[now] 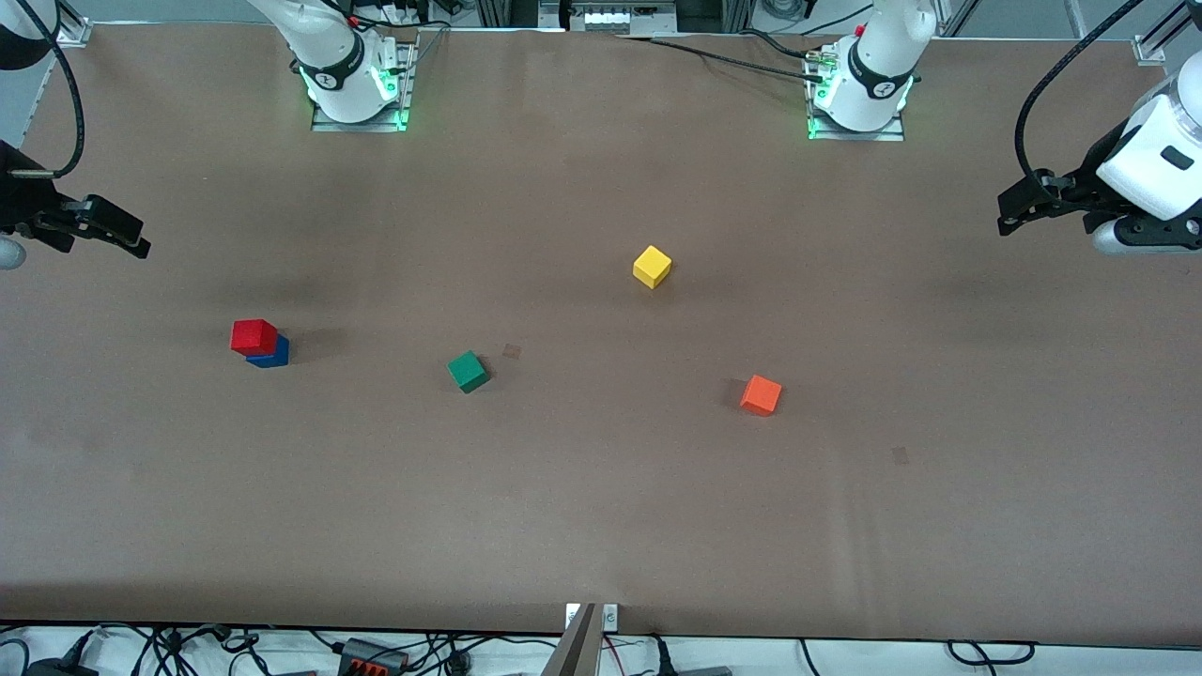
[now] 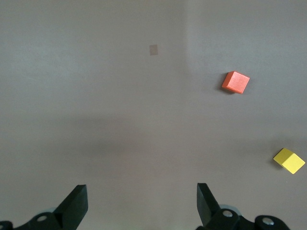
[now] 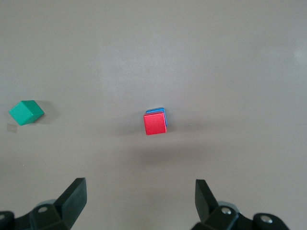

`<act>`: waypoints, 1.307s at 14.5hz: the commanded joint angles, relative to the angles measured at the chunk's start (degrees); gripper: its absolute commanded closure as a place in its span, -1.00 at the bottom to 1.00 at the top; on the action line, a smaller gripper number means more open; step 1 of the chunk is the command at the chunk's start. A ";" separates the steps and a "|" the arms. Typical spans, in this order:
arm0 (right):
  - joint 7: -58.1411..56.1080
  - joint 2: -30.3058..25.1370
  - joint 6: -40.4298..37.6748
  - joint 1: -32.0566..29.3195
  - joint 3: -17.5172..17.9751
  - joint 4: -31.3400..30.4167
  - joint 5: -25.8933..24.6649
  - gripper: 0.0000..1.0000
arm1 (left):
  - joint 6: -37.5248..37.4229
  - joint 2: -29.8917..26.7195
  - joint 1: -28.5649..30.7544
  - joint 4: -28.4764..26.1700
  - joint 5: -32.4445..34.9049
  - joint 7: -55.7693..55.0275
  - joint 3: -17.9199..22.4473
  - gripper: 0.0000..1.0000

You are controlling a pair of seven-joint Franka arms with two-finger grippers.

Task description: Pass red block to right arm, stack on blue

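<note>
The red block [image 1: 254, 336] sits on top of the blue cube [image 1: 272, 355] toward the right arm's end of the table. The stack also shows in the right wrist view, red block [image 3: 155, 123] over the blue cube [image 3: 158, 111]. My right gripper [image 1: 131, 239] is open and empty, raised over the table edge at its own end, apart from the stack; its fingertips [image 3: 76, 191] frame bare table. My left gripper [image 1: 1009, 221] is open and empty, raised over its end of the table; its fingertips [image 2: 76, 196] frame bare table.
A green cube [image 1: 468, 371] lies near the middle and also shows in the right wrist view [image 3: 26, 111]. A yellow cube [image 1: 652, 267] and an orange cube [image 1: 761, 395] lie toward the left arm's side; both show in the left wrist view, orange [image 2: 235, 82], yellow [image 2: 289, 160].
</note>
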 commanded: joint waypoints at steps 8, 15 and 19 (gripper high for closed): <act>-0.10 0.77 -0.31 1.16 0.17 1.15 -0.44 -1.00 | -1.44 1.06 0.63 1.85 -2.37 0.79 -0.14 -1.00; -0.19 0.86 -0.40 2.04 -0.18 1.15 -0.53 -1.00 | -1.18 1.24 0.63 1.94 -2.64 0.88 -0.14 -1.00; -0.28 0.69 -0.40 0.90 -0.01 1.15 -0.44 -1.00 | -1.27 1.24 0.63 1.94 -2.73 0.70 -0.14 -1.00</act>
